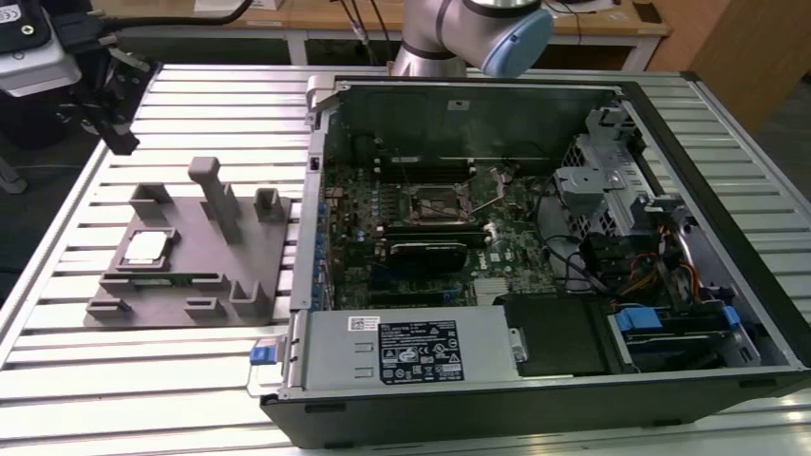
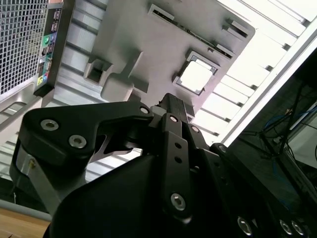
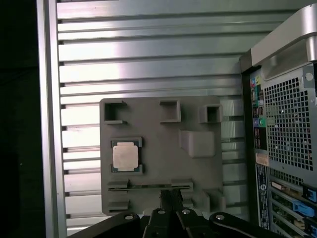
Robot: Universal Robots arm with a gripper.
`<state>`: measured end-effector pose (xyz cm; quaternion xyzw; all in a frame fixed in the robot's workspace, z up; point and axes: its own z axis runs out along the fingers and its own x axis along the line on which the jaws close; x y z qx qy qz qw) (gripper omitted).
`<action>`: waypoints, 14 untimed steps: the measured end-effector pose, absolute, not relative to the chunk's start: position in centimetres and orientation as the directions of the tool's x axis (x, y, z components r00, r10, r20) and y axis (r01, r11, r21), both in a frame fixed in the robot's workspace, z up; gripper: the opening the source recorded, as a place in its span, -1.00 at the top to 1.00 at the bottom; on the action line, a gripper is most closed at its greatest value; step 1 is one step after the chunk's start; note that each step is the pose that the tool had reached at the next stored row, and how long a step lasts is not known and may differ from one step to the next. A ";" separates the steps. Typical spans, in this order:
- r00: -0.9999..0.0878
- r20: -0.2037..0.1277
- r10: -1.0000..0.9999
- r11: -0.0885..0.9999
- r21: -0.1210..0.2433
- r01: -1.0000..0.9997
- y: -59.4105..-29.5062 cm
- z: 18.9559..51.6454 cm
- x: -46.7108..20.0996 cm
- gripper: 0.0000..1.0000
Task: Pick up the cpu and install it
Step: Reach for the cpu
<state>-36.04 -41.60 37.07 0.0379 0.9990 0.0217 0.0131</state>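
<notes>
Empty, with its jaws drawn together, the black gripper (image 3: 171,199) hangs above the grey plastic fixture plate (image 3: 158,166). The small flat square silvery-topped cpu (image 3: 124,155) lies there in its recess, beside the open black computer case (image 1: 533,408). Lowered closed and off-centre, the gripper would likely strike the chip or the plate's raised blocks (image 3: 198,143).

The black label (image 1: 408,350) on the power supply (image 1: 319,353) carries white print.
</notes>
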 end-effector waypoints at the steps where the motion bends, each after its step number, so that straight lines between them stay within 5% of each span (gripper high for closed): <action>1: -0.997 -0.024 0.076 0.996 0.044 0.075 -41.6 37.0 -36.2 0.79; 14: -0.997 -0.024 0.076 0.996 0.043 0.075 -41.4 35.6 -37.3 0.79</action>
